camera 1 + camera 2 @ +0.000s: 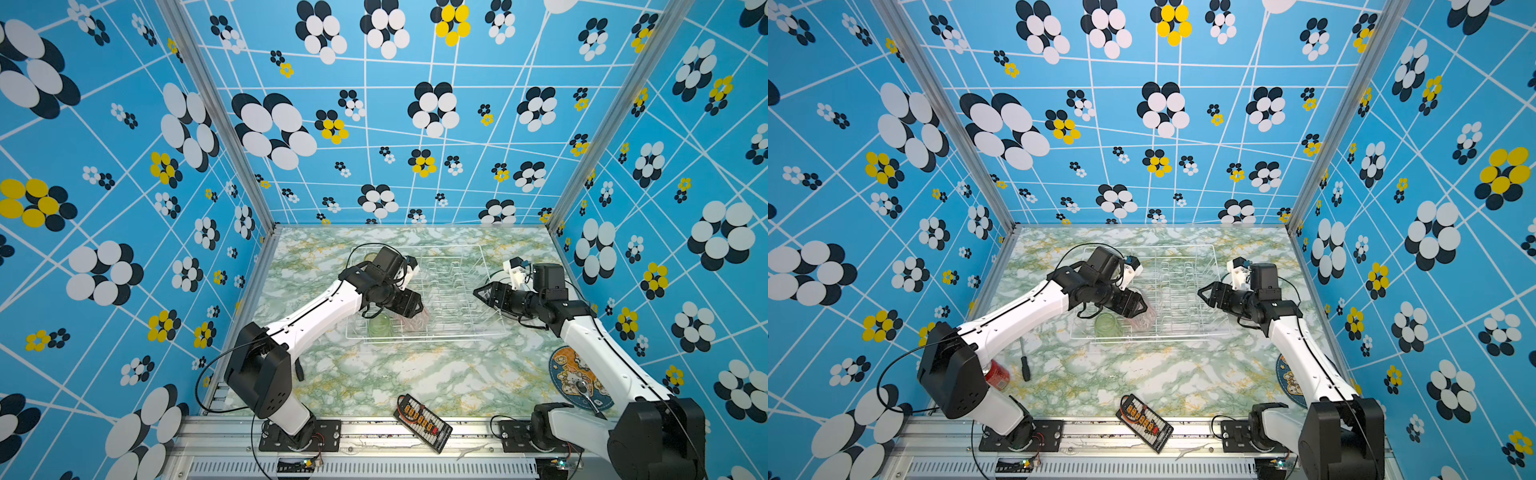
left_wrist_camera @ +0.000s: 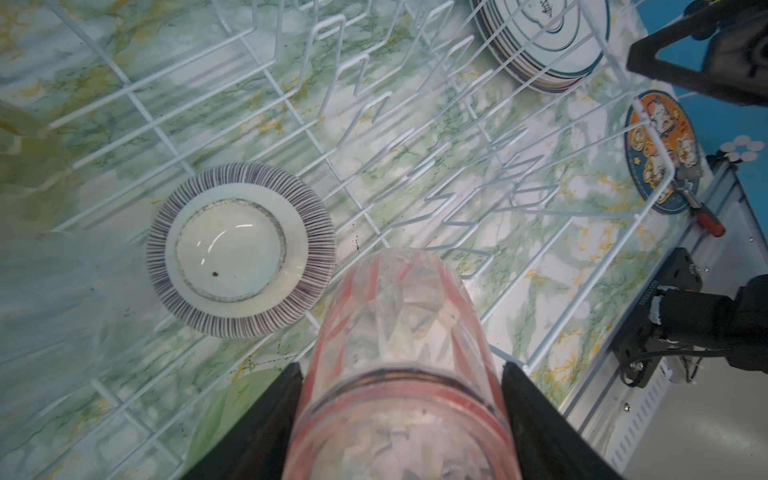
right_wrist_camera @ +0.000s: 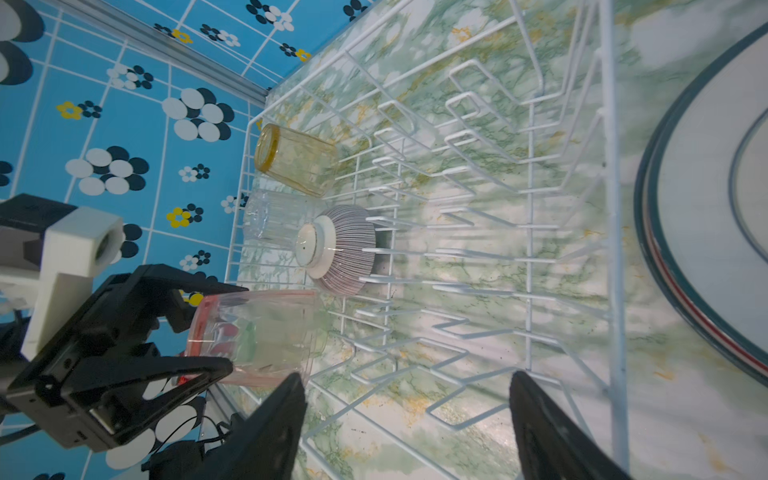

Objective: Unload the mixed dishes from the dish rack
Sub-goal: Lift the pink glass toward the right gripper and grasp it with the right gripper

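Left wrist: tumbler (image 2: 399,332) near rack (image 2: 582,291) rim

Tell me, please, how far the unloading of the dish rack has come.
Done: the plates lie stacked on the table outside the dish rack. In hand: the left claw grips the pink tumbler, not yet clear of the rack. Left: the yellow tumbler, clear tumbler, green tumbler and upside-down striped bowl sit inside it. The right claw is open and empty.
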